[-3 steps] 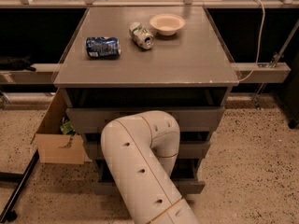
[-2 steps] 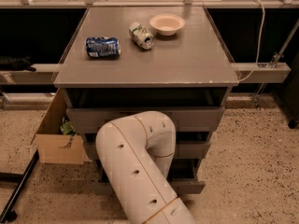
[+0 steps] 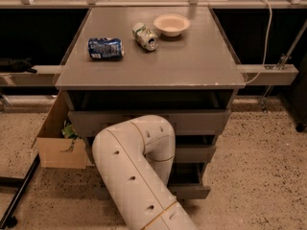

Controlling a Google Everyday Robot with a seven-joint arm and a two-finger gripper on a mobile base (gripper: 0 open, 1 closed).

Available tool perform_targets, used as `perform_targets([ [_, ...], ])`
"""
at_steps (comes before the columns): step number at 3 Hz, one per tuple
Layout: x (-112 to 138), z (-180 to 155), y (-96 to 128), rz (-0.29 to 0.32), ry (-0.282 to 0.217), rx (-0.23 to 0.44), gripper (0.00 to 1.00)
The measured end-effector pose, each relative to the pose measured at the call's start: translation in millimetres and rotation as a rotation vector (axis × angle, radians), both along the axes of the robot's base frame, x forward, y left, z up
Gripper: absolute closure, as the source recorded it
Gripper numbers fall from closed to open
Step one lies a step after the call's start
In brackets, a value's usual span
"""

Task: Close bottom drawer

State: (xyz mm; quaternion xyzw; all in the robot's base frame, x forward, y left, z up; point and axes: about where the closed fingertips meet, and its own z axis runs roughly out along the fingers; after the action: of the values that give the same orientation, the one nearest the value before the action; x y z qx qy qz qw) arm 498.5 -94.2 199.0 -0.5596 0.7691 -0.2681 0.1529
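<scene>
Bottom drawer [image 3: 194,191] is sitting pulled out. Arm [image 3: 136,169] is bending in front of it, hiding the claw behind its near segment. Cannot tell claw state.

Lighting: moderate, even, from overhead. Brightest surfaces: tabletop [image 3: 192,66] and cream arm [image 3: 129,176]. Shadows: near-black under the side benches and in the recess below the tabletop; soft shade over the drawer fronts, bottom drawer [image 3: 191,191] included. Gripper: hidden behind the arm, at the shaded drawers. Speckled floor [image 3: 259,176] evenly lit.
</scene>
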Motion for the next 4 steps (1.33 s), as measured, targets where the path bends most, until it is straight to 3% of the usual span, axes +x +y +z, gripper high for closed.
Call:
perform_targets([
  [1, 10, -8, -29, -0.057, 0.025, 0.027, 1.0],
  [2, 9, -14, -63, -0.144, 0.052, 0.098, 1.0],
  [4, -2, -18, -120, -0.292, 0.039, 0.195, 1.0],
])
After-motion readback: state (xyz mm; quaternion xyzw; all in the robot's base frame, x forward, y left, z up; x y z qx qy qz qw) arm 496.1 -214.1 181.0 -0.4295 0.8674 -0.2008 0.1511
